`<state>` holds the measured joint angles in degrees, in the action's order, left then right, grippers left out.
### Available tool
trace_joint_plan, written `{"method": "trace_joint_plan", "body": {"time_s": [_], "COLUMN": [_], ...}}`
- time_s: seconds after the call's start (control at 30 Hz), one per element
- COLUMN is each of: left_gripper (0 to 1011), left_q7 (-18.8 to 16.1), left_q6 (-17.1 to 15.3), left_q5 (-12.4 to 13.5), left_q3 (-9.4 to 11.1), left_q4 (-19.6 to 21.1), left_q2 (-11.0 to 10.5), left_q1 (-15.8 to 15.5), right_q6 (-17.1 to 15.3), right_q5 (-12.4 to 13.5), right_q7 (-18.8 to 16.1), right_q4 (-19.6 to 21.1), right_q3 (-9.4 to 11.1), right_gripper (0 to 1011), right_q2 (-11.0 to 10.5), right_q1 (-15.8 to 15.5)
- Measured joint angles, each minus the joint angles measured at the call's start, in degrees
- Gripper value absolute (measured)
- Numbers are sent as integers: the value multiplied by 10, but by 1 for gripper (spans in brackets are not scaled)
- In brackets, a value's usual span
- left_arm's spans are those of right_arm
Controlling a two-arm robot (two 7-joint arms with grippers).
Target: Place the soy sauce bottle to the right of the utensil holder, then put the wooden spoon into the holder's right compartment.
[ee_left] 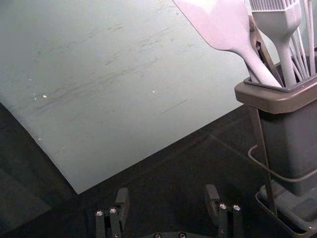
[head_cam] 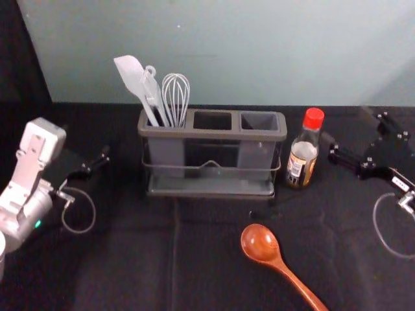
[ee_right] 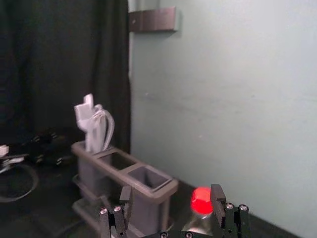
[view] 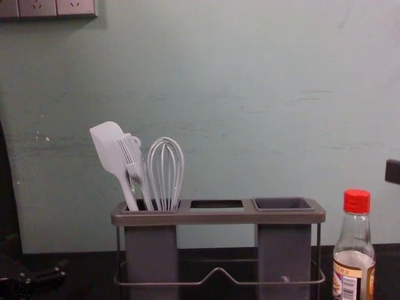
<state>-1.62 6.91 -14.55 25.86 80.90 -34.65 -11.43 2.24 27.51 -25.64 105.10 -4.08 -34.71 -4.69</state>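
Observation:
My right gripper point(head_cam: 348, 128) is open at the right, beside the soy sauce bottle point(head_cam: 303, 155); its wrist view shows the gripper point(ee_right: 171, 198) with the bottle's red cap point(ee_right: 201, 200) beyond, near one fingertip. The bottle stands upright just right of the utensil holder point(head_cam: 211, 134), apart from it. White utensils point(view: 134, 165) fill the holder's left compartment; its middle and right compartments point(view: 284, 204) hold nothing visible. The wooden spoon point(head_cam: 260, 243) lies in front of the holder, bowl toward it, handle running toward the front right. My left gripper point(head_cam: 96, 163) is parked left of the holder, open point(ee_left: 167, 201).
Black cloth covers the table point(head_cam: 130, 259), with free room in front of the holder. A pale green wall point(head_cam: 227, 52) rises behind. A small dark item point(head_cam: 265, 214) lies between spoon and holder. Sockets point(view: 47, 7) are on the wall at upper left.

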Motion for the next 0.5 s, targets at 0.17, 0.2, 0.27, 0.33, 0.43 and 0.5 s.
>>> {"method": "trace_joint_plan", "body": {"time_s": [0.17,0.2,0.27,0.33,0.43,0.5], "left_gripper": [1005,1005,1005,1005,1005,1005], "left_q7": [0,0,0,0,0,0], "left_q6": [0,0,0,0,0,0], "left_q5": [0,0,0,0,0,0], "left_q3": [0,0,0,0,0,0], "left_q4": [0,0,0,0,0,0], "left_q2": [0,0,0,0,0,0], "left_q1": [0,0,0,0,0,0], "right_q6": [-40,-45,-62,-87,-129,-156], "right_q5": [0,-1,-4,-7,-9,-9], "right_q7": [1,3,6,12,17,19], "right_q4": [40,43,48,51,52,53], "right_q3": [-8,-11,-21,-39,-64,-78], "right_gripper": [1003,1003,1002,1003,1003,1003], "right_q2": [-24,-26,-29,-31,-33,-35], "right_q1": [-28,-30,-32,-31,-22,-16]}}
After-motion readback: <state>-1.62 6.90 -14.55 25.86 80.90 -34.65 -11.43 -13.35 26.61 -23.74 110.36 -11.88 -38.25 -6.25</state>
